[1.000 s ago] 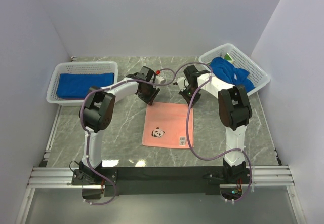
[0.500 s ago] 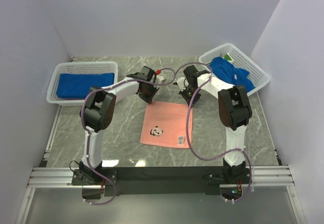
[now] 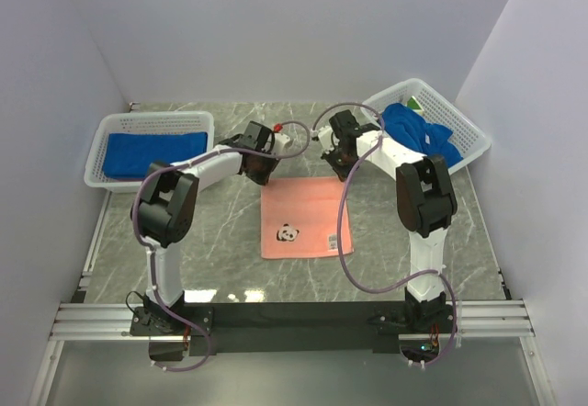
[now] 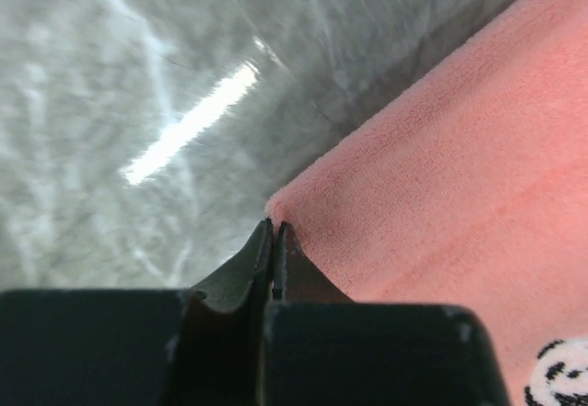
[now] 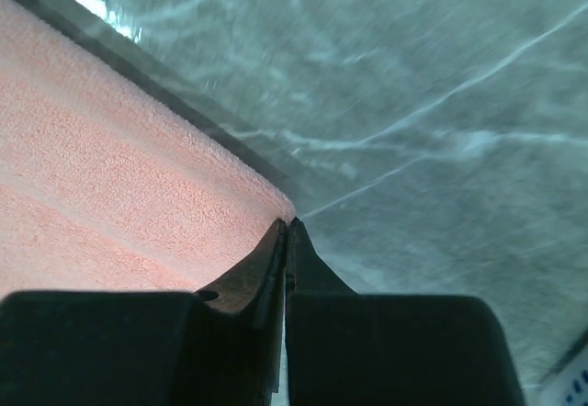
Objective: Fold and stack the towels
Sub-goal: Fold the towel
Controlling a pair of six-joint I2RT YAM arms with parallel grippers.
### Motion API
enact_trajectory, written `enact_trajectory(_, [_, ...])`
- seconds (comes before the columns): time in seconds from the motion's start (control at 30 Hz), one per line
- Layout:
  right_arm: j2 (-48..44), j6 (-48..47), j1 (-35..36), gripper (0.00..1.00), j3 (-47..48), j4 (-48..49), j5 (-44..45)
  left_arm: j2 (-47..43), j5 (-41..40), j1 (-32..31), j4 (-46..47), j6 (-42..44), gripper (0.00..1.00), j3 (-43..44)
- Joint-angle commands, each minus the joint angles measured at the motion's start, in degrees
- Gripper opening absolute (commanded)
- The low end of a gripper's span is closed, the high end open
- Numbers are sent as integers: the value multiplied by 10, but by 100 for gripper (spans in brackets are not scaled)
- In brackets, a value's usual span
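While left gripper (image 4: 274,226) and right gripper (image 5: 287,223) pinch its corners, salmon-pink towel (image 3: 301,218)

you get no readable text in any view. salmon-pink towel (image 3: 303,213) carries panda picture (image 3: 288,233), no words with it. small white tag (image 3: 332,241) near towel's front right corner: print too small for you to read.
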Motion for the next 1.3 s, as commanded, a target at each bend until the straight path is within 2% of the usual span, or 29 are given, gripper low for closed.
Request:
enact_trajectory(0.0, [-44, 5, 6, 0, 13, 55, 60, -63, -38, 15, 77, -5, 1, -19])
enact_trajectory(0.23, [-102, 14, 16, 0, -43, 114, 104, -129, -41, 18, 179, -38, 1, -111])
enact_trajectory(0.53, [-188, 38, 46, 0, -151, 163, 141, -202, -59, 3, 202, -108, 1, -191])
enact_trajectory(0.77, [-259, 70, 69, 0, -230, 170, 172, -268, -59, -30, 178, -171, 1, -234])
enact_trajectory(0.87, [-291, 86, 80, 0, -256, 159, 181, -289, -96, -49, 157, -194, 1, -252])
enact_trajectory(1.27, [-375, 159, 133, 0, -315, 77, 153, -377, -124, -92, 101, -275, 1, -323])
